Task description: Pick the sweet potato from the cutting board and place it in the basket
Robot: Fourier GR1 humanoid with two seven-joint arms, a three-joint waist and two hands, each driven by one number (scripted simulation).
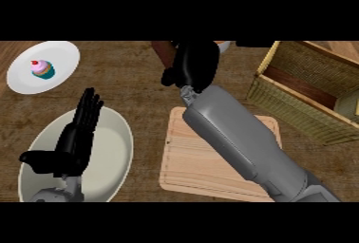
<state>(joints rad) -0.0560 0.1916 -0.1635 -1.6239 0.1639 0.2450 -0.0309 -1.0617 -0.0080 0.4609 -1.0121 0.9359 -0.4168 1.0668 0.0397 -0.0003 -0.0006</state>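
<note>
My right hand (191,64) is raised beyond the far edge of the wooden cutting board (203,166), its fingers curled round the reddish-brown sweet potato (163,51), of which only the left end shows. The grey right forearm crosses the board diagonally and hides much of it. The woven basket (280,97) stands to the right of the hand, at the upper right, its inside open. My left hand (73,137) rests open with fingers up at the lower left, over a large oval plate.
A large whitish oval plate (116,161) lies at the lower left. A small white plate (60,54) with a pink-and-teal cupcake (42,69) sits at the upper left. A pale object peeks from behind the right hand at the top.
</note>
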